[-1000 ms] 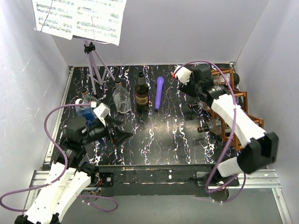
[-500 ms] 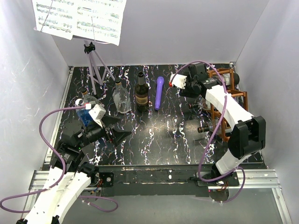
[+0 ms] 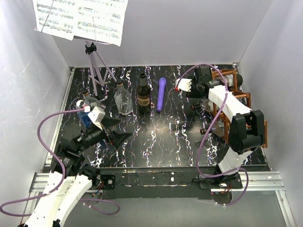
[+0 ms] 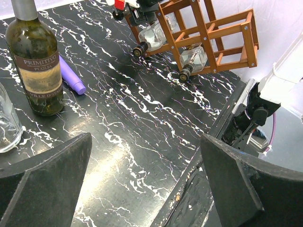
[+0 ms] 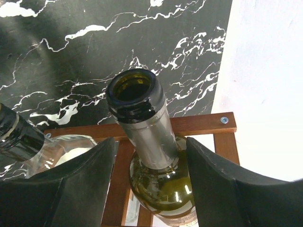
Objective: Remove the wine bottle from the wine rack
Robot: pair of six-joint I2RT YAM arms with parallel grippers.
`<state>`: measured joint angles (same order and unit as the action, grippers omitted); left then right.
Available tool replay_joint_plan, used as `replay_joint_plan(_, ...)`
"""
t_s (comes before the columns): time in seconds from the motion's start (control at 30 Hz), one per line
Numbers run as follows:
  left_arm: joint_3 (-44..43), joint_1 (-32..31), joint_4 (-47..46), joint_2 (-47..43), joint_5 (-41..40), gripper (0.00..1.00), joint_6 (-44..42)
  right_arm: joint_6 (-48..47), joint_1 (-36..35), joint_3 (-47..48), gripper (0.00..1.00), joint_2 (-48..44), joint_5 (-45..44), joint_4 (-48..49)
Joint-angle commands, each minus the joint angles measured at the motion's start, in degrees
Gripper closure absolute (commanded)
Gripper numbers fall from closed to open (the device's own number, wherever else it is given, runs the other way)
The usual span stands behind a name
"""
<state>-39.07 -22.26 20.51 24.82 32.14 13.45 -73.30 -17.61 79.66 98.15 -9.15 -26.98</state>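
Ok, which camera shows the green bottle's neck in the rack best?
Right wrist: the green bottle shows its open mouth and foil neck between the fingers of the right gripper. Top external mostly hides it under the right arm; left wrist doesn't show it clearly.

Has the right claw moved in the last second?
Yes, in the top view the white camera block on the right claw slid toward the near edge, past the purple tube's far tip.

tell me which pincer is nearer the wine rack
Right. The right pincer is at the wine rack, its open fingers straddling the neck of a green bottle lying in a cell. The left pincer hangs open far across the table, on the opposite side.
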Motion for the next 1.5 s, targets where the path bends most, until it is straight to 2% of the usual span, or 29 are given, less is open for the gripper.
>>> replay_joint_plan(0.0, 0.0, -0.2, -0.3, 0.0, -0.7, 0.02, -0.8, -4.7, 1.6, -1.7, 0.32, -0.9, 3.4, 4.7)
replay_joint_plan(0.5, 0.0, -0.2, -0.1, -0.7, -1.1, 0.02, -0.9, -12.5, 3.6, -3.7, 0.39, 0.5, 5.6, 11.0)
replay_joint_plan(0.8, -0.1, -0.2, 0.0, -0.8, -1.6, 0.02, -1.0, -13.9, 3.5, -5.4, 0.57, -0.3, 6.2, 12.0)
replay_joint_plan(0.9, -0.1, -0.2, 0.0, -0.8, -1.7, 0.02, -1.0, -13.3, 3.3, -6.1, 0.67, -0.9, 6.1, 12.0)
replay_joint_plan(0.97, -0.1, -0.2, 0.0, -0.7, -1.9, 0.02, -1.0, -12.5, 2.9, -6.3, 0.85, -1.2, 6.2, 12.0)
replay_joint_plan(1.0, -0.1, -0.2, 0.0, -0.7, -1.9, 0.02, -1.0, -12.0, 2.8, -6.4, 0.98, -1.3, 6.2, 12.4)
replay_joint_plan(1.47, -0.1, -0.2, 0.2, -1.4, -4.0, 0.02, -1.3, -10.5, -3.5, -6.4, 0.99, -2.1, 2.1, 12.7)
